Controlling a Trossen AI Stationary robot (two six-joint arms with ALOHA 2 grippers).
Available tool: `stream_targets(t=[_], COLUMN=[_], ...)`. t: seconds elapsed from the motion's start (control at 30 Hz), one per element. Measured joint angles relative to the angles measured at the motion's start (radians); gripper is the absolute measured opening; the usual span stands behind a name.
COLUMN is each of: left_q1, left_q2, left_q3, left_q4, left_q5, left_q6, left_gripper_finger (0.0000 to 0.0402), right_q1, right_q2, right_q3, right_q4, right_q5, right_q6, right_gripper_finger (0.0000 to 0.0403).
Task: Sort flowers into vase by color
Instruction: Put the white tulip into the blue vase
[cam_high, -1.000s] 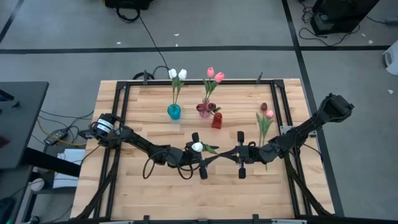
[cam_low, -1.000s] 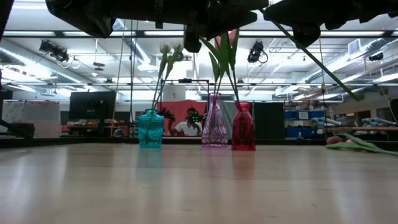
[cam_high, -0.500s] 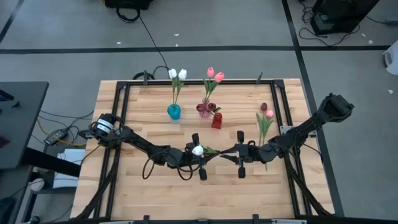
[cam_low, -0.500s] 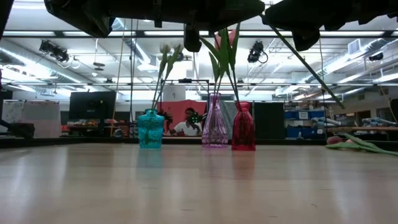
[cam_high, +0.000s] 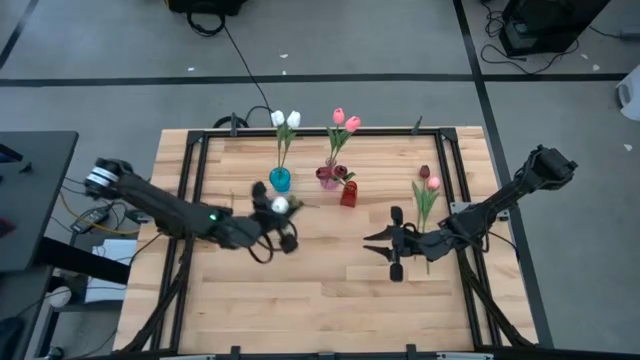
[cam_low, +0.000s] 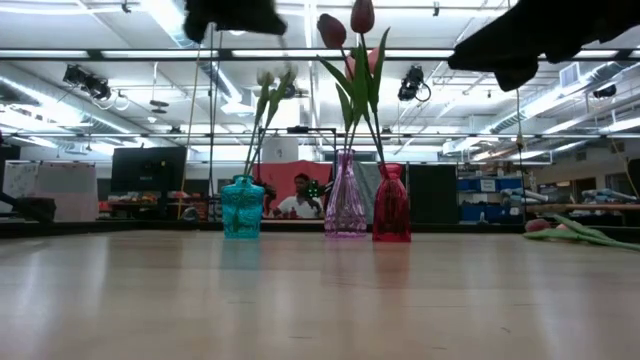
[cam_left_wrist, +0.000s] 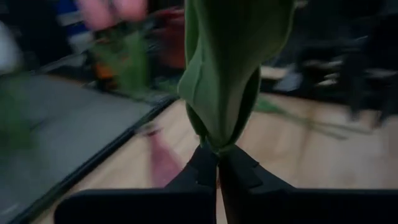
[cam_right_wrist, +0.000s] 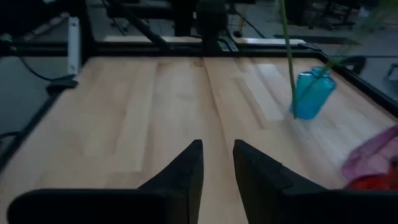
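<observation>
White tulip carried toward the blue vase

The left pincer (cam_left_wrist: 217, 163), clamped low on a light, floppy white tulip (cam_high: 280, 205), rides near the blue vase (cam_high: 280, 180); gripping the stem suits it. The right pincer (cam_high: 392, 248) hangs apart above the worktop (cam_high: 330, 300).

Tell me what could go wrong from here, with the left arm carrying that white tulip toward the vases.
1. The teal vase already holds two white tulips; threading a third stem past them could catch their leaves and tip the vase.
2. The left end effector pinches the carried tulip only where its leaf wraps the stem, so it may slip or swivel.
3. The pink vase and red vase stand close by; a wide swing could knock them.
</observation>
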Motion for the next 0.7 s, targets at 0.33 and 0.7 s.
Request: stream_targets(t=[0.33, 0.7], left_q1=[0.083, 0.182], left_q2=[-0.218, -0.314], left_q3=[-0.001, -0.001], left_q4=[-0.310, -0.463], left_q5=[-0.060, -0.037], left_q6=[-0.069, -0.077], left_gripper_finger=[0.0006, 0.0005], right_q1=[-0.029, -0.031], right_q2=[0.044, 0.056], right_q3=[-0.001, -0.001], right_q4=[-0.005, -0.007], right_q5=[0.013, 0.009], right_q6=[-0.014, 0.003], right_gripper_finger=[0.0100, 0.0100])
